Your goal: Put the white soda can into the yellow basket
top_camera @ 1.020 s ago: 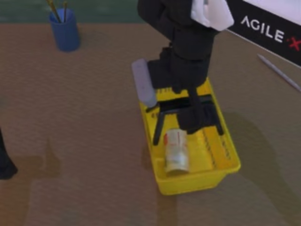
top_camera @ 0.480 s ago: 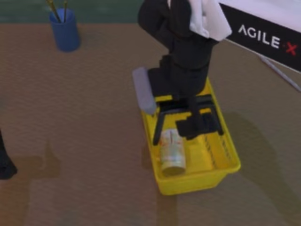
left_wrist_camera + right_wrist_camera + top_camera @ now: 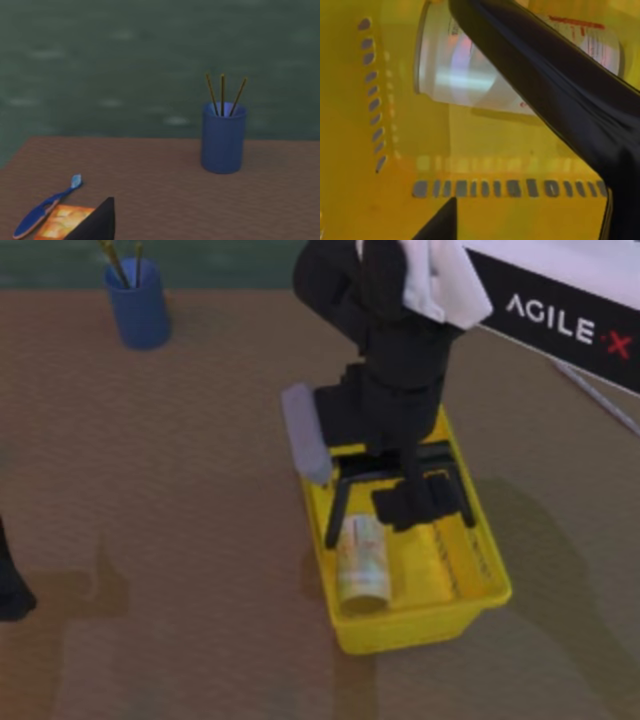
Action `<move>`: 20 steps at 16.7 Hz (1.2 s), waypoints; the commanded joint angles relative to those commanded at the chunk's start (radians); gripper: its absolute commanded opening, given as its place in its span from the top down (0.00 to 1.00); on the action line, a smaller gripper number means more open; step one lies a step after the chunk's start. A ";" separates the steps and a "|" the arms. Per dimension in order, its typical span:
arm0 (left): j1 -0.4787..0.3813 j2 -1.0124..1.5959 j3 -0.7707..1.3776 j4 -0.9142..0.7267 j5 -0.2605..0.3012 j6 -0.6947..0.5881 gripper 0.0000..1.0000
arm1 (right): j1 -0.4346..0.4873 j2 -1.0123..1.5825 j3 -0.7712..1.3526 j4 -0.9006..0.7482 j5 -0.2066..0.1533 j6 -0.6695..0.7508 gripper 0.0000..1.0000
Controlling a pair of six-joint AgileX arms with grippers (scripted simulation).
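Note:
The white soda can (image 3: 362, 560) lies on its side on the floor of the yellow basket (image 3: 420, 625), close to its left wall. My right gripper (image 3: 415, 505) hangs open over the basket, just behind and right of the can, not touching it. The right wrist view shows the can (image 3: 465, 70) against the slotted yellow wall (image 3: 350, 150), with the black handle (image 3: 560, 100) crossing in front and one fingertip (image 3: 442, 220) at the edge. My left arm (image 3: 10, 590) is parked at the table's left edge, and one of its fingertips (image 3: 100, 220) shows in its wrist view.
A blue cup with pencils (image 3: 138, 305) stands at the back left. My right wrist camera hangs above the basket's far left corner. A thin grey rod (image 3: 595, 395) lies at the right. Near the left gripper lie a blue toothbrush (image 3: 45, 210) and an orange pad (image 3: 62, 222).
The can has rolled a little to the left inside the basket. My right gripper has drawn back from it slightly and stands clear of it.

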 joint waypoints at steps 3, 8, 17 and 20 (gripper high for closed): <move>0.000 0.000 0.000 0.000 0.000 0.000 0.00 | 0.000 0.000 0.000 0.000 0.000 0.000 0.53; 0.000 0.000 0.000 0.000 0.000 0.000 0.00 | 0.000 0.000 0.000 0.000 0.000 0.000 0.90; 0.000 0.000 0.000 0.000 0.000 0.000 0.00 | 0.000 0.000 0.000 0.000 0.000 0.000 1.00; 0.000 0.000 0.000 0.000 0.000 0.000 0.00 | 0.000 0.000 0.000 0.000 0.000 0.000 1.00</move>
